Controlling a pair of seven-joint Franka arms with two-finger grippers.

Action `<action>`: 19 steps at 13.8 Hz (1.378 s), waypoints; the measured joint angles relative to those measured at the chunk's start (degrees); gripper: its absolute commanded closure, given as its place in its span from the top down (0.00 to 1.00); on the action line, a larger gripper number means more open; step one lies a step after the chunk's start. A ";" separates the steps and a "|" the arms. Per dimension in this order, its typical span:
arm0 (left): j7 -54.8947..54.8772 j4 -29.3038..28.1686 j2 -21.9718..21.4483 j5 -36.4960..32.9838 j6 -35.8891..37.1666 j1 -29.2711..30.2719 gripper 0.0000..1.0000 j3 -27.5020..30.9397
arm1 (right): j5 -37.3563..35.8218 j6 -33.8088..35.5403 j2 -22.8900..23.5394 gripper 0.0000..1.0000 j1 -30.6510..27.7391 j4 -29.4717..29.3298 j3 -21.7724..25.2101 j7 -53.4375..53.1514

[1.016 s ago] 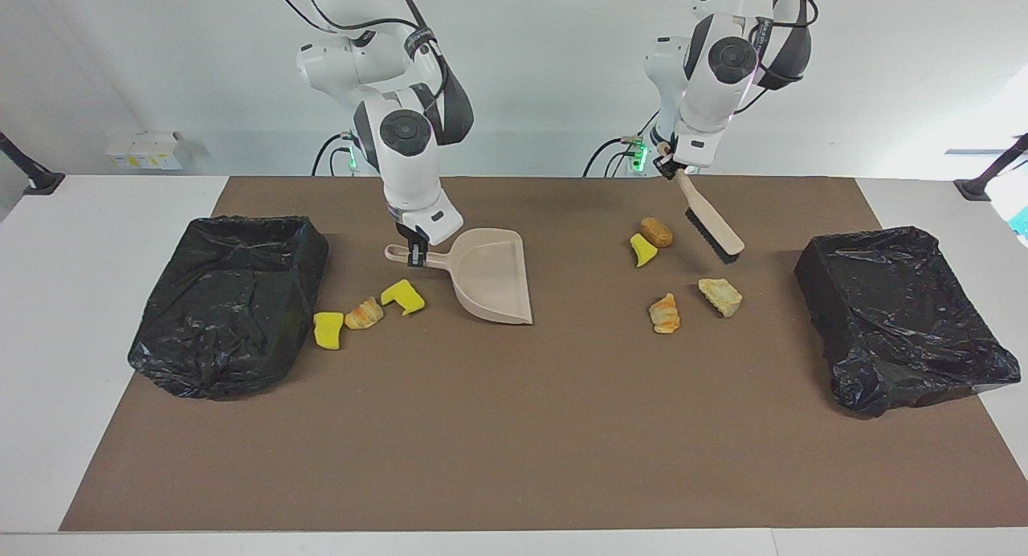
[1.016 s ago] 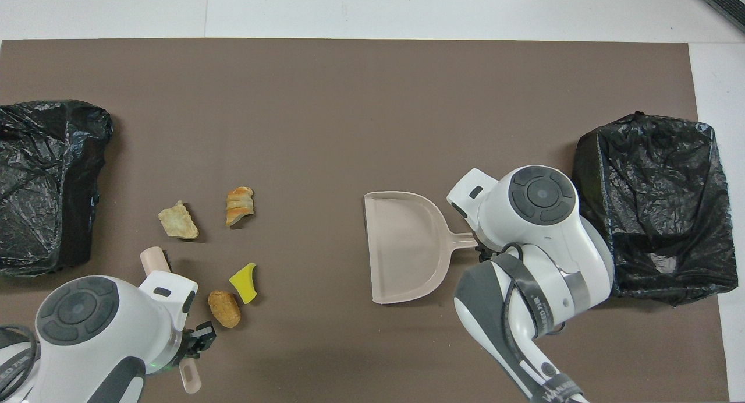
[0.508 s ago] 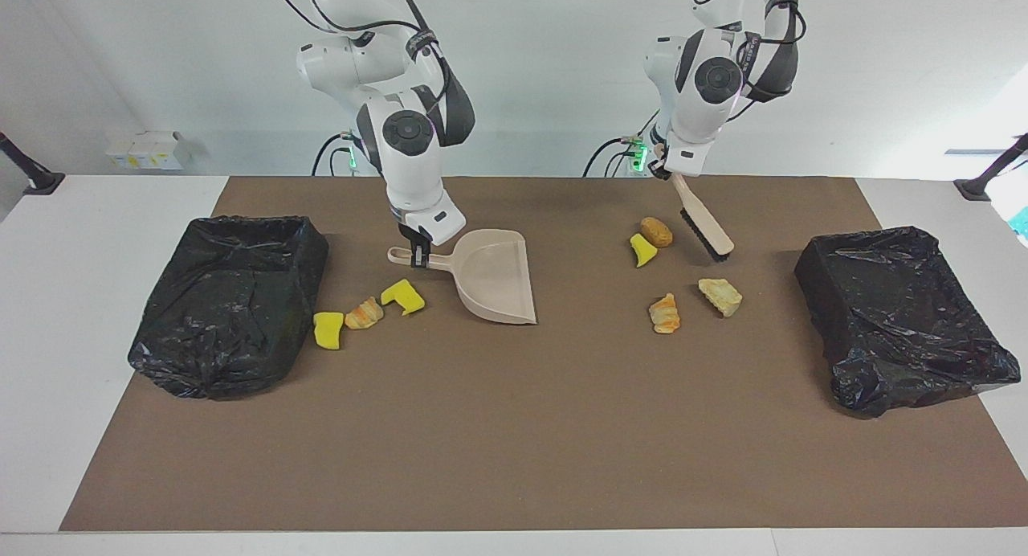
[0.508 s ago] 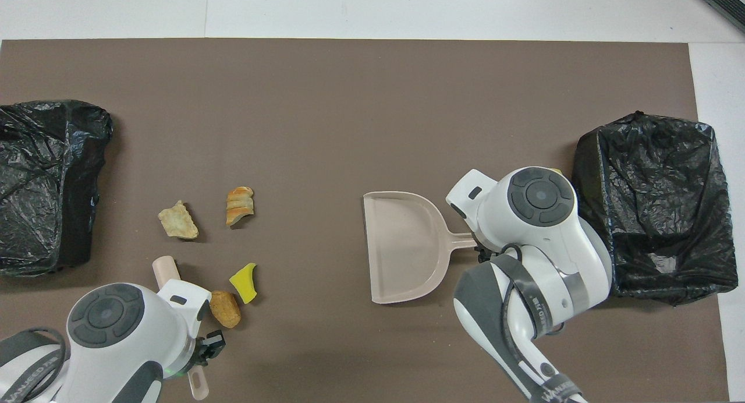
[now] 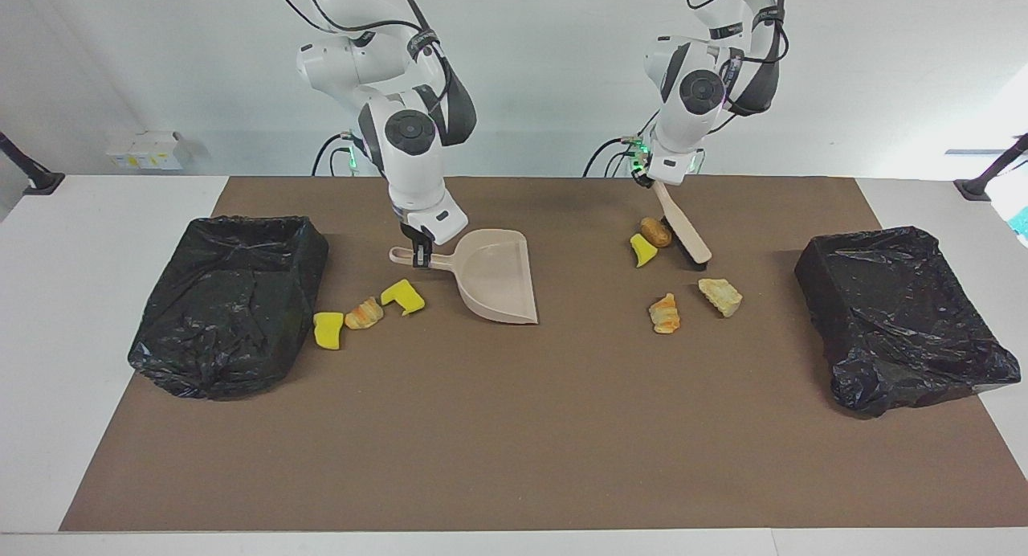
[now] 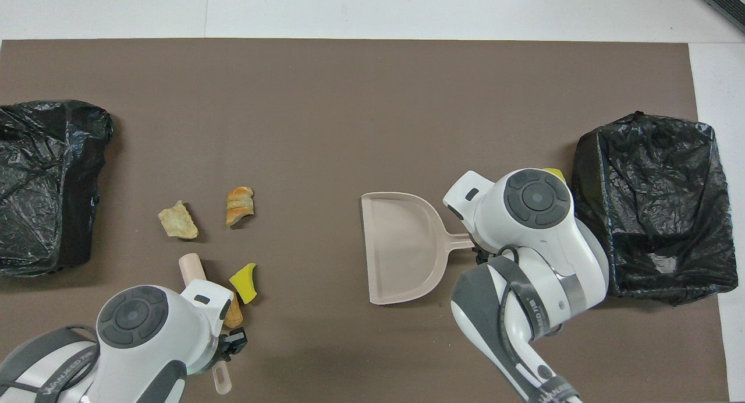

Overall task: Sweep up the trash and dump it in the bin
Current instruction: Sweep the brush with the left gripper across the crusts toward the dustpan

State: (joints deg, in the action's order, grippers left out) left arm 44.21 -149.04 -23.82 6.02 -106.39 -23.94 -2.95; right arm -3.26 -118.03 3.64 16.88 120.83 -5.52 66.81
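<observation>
My left gripper [image 5: 654, 180] is shut on the handle of a tan brush [image 5: 683, 230], which slants down with its black bristles close beside a brown lump [image 5: 657, 231] and a yellow chunk [image 5: 642, 249]. An orange lump [image 5: 664, 312] and a tan lump [image 5: 720, 296] lie a little farther from the robots. My right gripper [image 5: 418, 251] is shut on the handle of the beige dustpan [image 5: 494, 275], whose pan rests on the mat. Three more trash pieces lie beside that dustpan: yellow [image 5: 403, 296], orange [image 5: 364, 313] and yellow [image 5: 328, 330]. In the overhead view the left arm partly hides the brown lump [image 6: 234, 315].
A black-bagged bin [image 5: 229, 299] stands at the right arm's end of the brown mat [image 5: 514, 427], next to the three pieces. A second black-bagged bin [image 5: 899, 315] stands at the left arm's end. White table edges frame the mat.
The left arm has swung the brush toward the middle of the table, up beside the brown lump. The dustpan has shifted slightly the opposite way. The trash has not moved.
</observation>
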 measured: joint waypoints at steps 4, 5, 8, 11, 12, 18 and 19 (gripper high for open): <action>0.00 -0.42 2.83 1.27 -6.86 -0.61 0.00 0.00 | 0.00 -0.03 0.00 0.00 0.04 0.00 0.00 0.00; 0.03 -0.42 3.39 1.51 -7.83 -0.91 0.00 -0.02 | 0.00 -0.03 0.00 0.00 0.05 0.00 -0.01 0.00; 0.10 -0.37 4.45 1.77 -11.33 -1.26 0.00 -0.02 | 0.00 -0.04 0.00 0.00 0.06 0.00 -0.01 0.00; -0.11 0.77 6.07 2.49 -14.28 -2.73 0.00 -0.03 | 0.00 -0.08 0.00 0.00 0.07 0.00 -0.02 0.00; -0.11 1.46 6.75 3.56 -15.00 -3.61 0.00 -0.08 | 0.00 -0.09 0.00 0.00 0.07 0.00 -0.03 0.00; -0.12 4.34 9.30 6.46 -18.16 -7.56 0.00 -0.15 | 0.00 -0.08 0.00 0.00 0.08 0.10 -0.04 0.00; -0.10 5.27 9.77 6.55 -18.26 -8.59 0.00 -0.16 | 0.00 0.02 0.00 0.00 0.08 0.13 -0.04 0.00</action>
State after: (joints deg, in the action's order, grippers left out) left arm 44.11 -143.77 -14.04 12.57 -124.65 -32.54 -3.11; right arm -3.26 -118.01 3.64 16.96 120.96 -5.56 66.81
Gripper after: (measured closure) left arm 0.740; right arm 0.674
